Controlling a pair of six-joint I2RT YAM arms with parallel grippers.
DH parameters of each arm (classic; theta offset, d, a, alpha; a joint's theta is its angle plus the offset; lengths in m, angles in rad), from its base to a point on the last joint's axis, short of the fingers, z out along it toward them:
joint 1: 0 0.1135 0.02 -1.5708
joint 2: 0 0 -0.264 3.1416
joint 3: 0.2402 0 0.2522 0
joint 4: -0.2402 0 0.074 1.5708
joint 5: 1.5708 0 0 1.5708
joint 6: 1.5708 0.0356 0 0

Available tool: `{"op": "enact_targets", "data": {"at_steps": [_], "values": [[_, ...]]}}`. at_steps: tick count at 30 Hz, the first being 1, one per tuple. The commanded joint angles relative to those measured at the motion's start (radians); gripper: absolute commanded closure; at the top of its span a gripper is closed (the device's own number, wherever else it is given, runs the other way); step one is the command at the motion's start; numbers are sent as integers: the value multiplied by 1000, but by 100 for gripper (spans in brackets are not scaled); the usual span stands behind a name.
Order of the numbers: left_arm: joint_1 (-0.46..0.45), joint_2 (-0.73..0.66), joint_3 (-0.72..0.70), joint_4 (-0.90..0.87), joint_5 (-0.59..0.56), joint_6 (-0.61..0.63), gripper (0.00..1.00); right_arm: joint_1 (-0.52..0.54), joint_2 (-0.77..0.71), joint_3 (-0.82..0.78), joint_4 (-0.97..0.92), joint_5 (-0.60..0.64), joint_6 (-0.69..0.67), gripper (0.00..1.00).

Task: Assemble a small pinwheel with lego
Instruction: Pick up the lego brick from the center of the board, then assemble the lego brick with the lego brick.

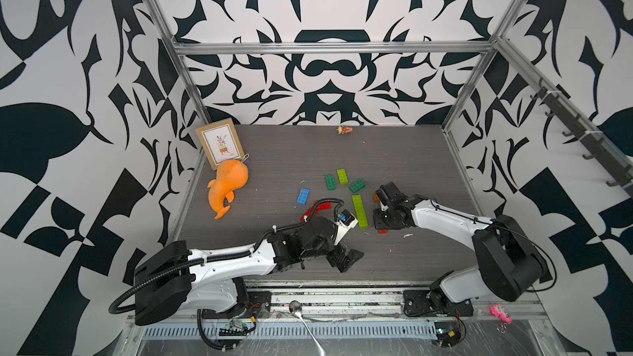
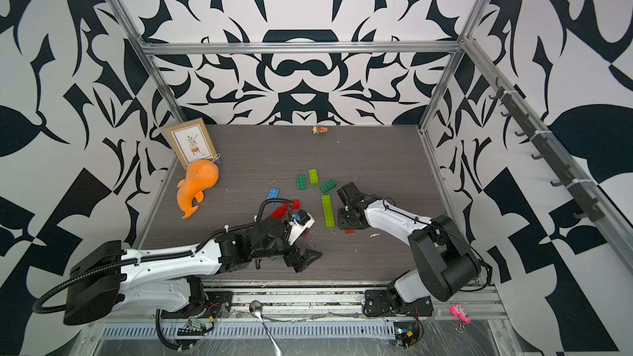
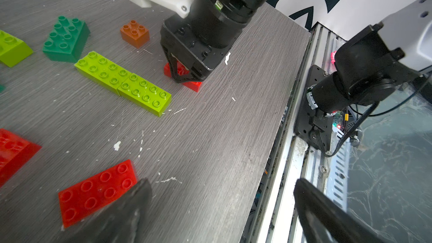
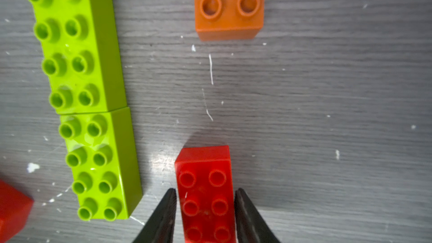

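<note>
Currently a pick: the right gripper (image 4: 205, 192) has its black fingers (image 4: 163, 213) closing on the long sides of a glossy red plastic 2x4 studded brick (image 4: 203, 176), not yet grasping it. The brick lies flat, studs up, on the grey wood-grain table (image 4: 327, 90), just beside the lime-green strip of two 2x4 bricks laid end to end (image 4: 102, 90), on the same side as a small square orange brick (image 4: 230, 19). Best lifted straight up and level, without nudging the strip. The left gripper (image 3: 223, 183) is spread wide and empty, near another red 2x4 brick (image 3: 98, 190) across the strip. The plastic looks hard and slick.
</note>
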Motion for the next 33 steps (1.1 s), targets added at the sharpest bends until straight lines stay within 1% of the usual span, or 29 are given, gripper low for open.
{"op": "enact_targets", "data": {"at_steps": [1, 4, 8, 12, 15, 18, 19, 21, 26, 31, 33], "values": [[1, -17, 6, 21, 13, 9, 1, 3, -1, 31, -11, 23, -7, 61], [-1, -23, 2, 20, 16, 12, 1, 4, 0, 28, -12, 30, -6, 65], [-1, -26, -1, 16, 10, 13, 1, 4, -6, 28, -10, 33, -6, 74], [0, -41, -4, 9, -10, 15, 1, 13, -36, 32, -14, 26, -2, 79], [1, -68, -17, 6, -22, 18, 1, 34, -76, 55, -38, 21, -3, 85], [4, -118, -45, 10, -40, 20, 1, 63, -111, 87, -60, 13, -10, 88], [9, -139, -59, 17, -37, 20, 1, 66, -114, 101, -69, 0, -16, 90], [26, -177, -81, 23, -19, 17, 1, 69, -106, 128, -75, -25, -34, 100], [100, -245, -126, 42, 75, -23, 1, 73, -34, 196, -81, -48, -80, 100], [141, -269, -146, 59, 122, -49, 1, 73, 38, 239, -66, -46, -106, 100], [143, -272, -147, 59, 126, -50, 1, 73, 63, 252, -60, -37, -111, 100]]}}
